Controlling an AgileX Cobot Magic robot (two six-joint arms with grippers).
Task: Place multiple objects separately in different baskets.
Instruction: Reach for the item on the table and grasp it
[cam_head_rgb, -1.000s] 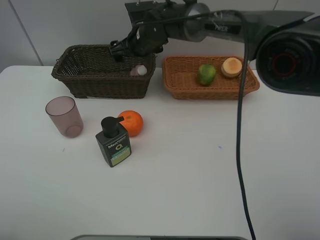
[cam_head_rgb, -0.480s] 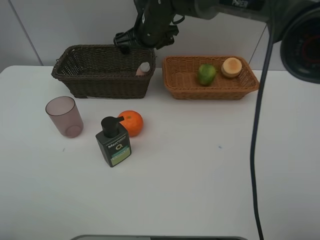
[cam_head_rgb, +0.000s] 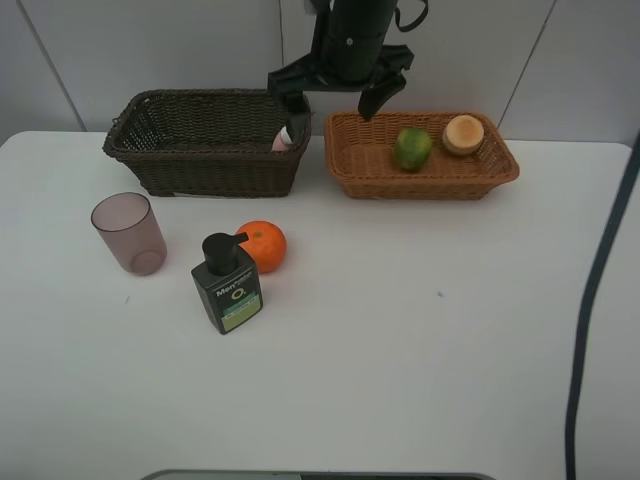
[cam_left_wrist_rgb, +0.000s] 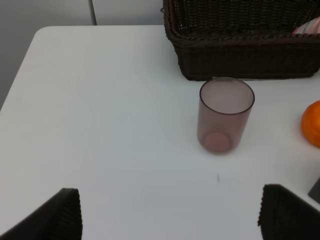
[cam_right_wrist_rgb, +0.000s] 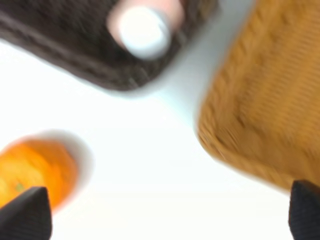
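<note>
The slim pink spray bottle (cam_head_rgb: 286, 137) (cam_right_wrist_rgb: 145, 25) leans in the right end of the dark brown basket (cam_head_rgb: 160, 150) (cam_right_wrist_rgb: 60, 45). The green fruit (cam_head_rgb: 412, 147) and the peach-like fruit (cam_head_rgb: 464, 133) lie in the tan basket (cam_head_rgb: 360, 170) (cam_right_wrist_rgb: 260, 110). On the table stand the pink cup (cam_head_rgb: 130, 233) (cam_left_wrist_rgb: 225, 115), the orange (cam_head_rgb: 262, 245) (cam_right_wrist_rgb: 35, 172) and the pump bottle (cam_head_rgb: 228, 285). My right gripper (cam_head_rgb: 335, 100) (cam_right_wrist_rgb: 165, 210) hangs open and empty above the gap between the baskets. My left gripper (cam_left_wrist_rgb: 175, 215) is open, short of the cup.
The white table (cam_head_rgb: 400, 330) meets a pale wall behind the baskets. In the left wrist view the dark basket (cam_left_wrist_rgb: 240, 60) sits just beyond the cup, with the orange (cam_left_wrist_rgb: 312, 122) at the frame's edge. The right wrist picture is blurred.
My right arm has lifted and swung to the right, from over the dark basket to above the gap between the baskets. The spray bottle stays in the basket. The left gripper has not moved.
</note>
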